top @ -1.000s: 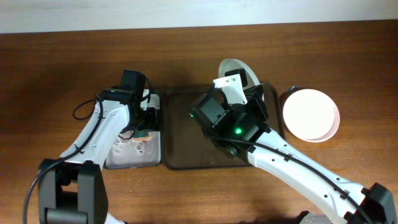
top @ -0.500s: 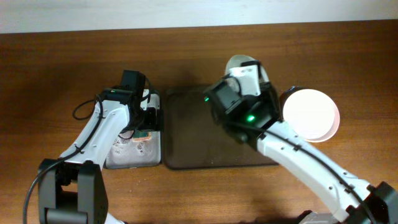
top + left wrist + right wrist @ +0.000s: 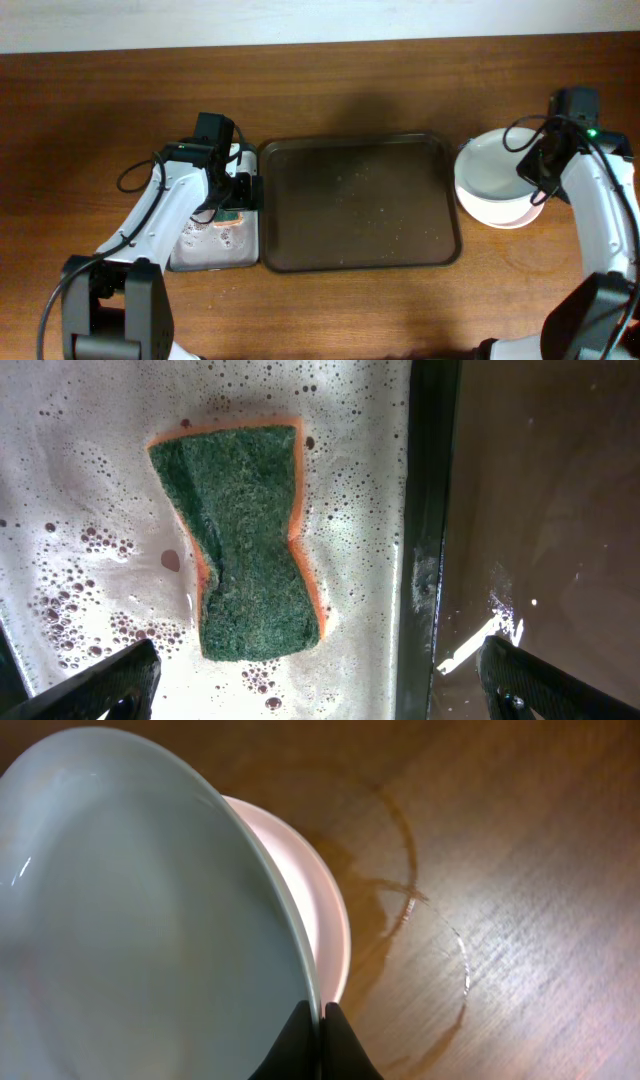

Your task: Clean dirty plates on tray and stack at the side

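The dark brown tray [image 3: 360, 200] lies mid-table with no plate on it. My right gripper [image 3: 540, 170] is shut on the rim of a pale mint-white plate [image 3: 492, 166] and holds it tilted over the white plates [image 3: 500, 213] stacked right of the tray. In the right wrist view my right gripper's fingertips [image 3: 320, 1020] pinch the mint plate's [image 3: 130, 910] edge, with a white plate [image 3: 325, 915] under it. My left gripper [image 3: 233, 190] is open above the green-and-orange sponge [image 3: 250, 540] in the grey metal tray [image 3: 210, 250]; its fingers [image 3: 320, 680] straddle that tray's right edge.
The grey tray [image 3: 80, 480] holds soapy, reddish water with bubbles. A wet ring mark [image 3: 400, 870] shows on the wooden table right of the plate stack. The table's back edge meets a white wall.
My right arm has swung from over the brown tray to the right side, carrying the mint plate onto the stack. The left arm has not moved.
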Tool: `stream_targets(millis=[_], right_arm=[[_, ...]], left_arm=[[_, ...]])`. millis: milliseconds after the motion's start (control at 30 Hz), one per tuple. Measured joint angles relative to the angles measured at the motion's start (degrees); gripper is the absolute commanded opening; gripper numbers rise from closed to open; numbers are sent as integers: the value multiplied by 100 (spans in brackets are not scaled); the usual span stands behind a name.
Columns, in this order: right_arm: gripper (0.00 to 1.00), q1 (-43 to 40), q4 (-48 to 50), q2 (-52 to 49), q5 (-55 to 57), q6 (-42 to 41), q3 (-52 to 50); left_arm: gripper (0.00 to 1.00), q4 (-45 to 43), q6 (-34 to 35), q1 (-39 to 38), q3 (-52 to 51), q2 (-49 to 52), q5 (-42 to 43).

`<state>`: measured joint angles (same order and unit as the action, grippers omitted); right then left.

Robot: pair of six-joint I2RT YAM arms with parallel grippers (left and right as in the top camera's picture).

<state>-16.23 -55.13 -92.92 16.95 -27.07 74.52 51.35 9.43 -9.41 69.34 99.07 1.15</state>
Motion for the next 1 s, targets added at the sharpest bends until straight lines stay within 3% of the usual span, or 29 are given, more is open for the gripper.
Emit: stream_targets(millis=[33, 67, 100, 300, 433, 633, 767, 867, 1000], right_arm=[[16, -120, -24, -109, -46, 2, 0], [40, -256, -28, -267, -76, -46, 0], [49, -289, -24, -330, -105, -13, 0], [70, -297, -96, -754, -1141, 85, 0], [91, -122, -492, -850, -2787, 1034, 0], [99, 1394, -638, -793, -3237, 1733, 0], [98, 2470, -1211, -452, -2645, 1615, 0], [99, 2907, -1281, -105, -2380, 1484, 0], [99, 3134, -1298, 682, -2247, 1279, 0]], left_arm=[[100, 0, 0, 0, 0, 0, 0], [100, 0, 0, 0, 0, 0, 0], [100, 0, 0, 0, 0, 0, 0], [100, -4, 0, 0, 0, 0, 0], [100, -66, 0, 0, 0, 0, 0], [100, -151, 114, 0, 0, 0, 0], [99, 595, 498, 142, 9, 0, 90], [100, 1408, 573, 420, 20, -2, 195], [100, 1700, 485, 323, 7, -205, 214]])
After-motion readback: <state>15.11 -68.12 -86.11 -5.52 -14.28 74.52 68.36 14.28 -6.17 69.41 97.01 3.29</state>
